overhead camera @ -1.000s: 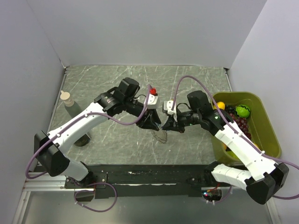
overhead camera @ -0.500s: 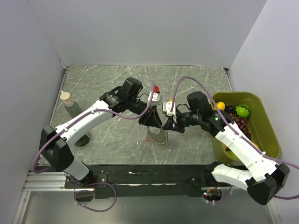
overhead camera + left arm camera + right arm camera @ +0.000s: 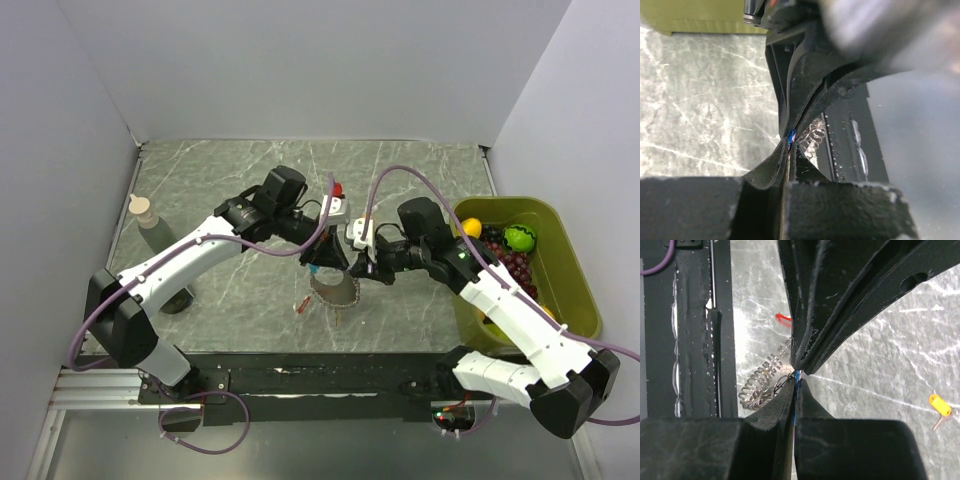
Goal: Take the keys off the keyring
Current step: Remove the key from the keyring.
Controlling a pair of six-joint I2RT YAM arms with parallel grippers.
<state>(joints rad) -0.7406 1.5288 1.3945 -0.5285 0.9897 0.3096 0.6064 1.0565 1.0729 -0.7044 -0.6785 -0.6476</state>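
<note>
Meeting tip to tip, left pincer closed, right pincer clamped on blue key; keyring beneath

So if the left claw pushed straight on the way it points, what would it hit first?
The right claw: tips meet nose to nose, both seemingly pinching a tiny blue key piece, silvery link keyring just beside.

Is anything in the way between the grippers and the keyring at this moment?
Nothing visible does. The left gripper and right gripper meet tip to tip, both shut on the blue key, with the keyring right at their tips. A red key lies loose on the table, apart from them.
</note>
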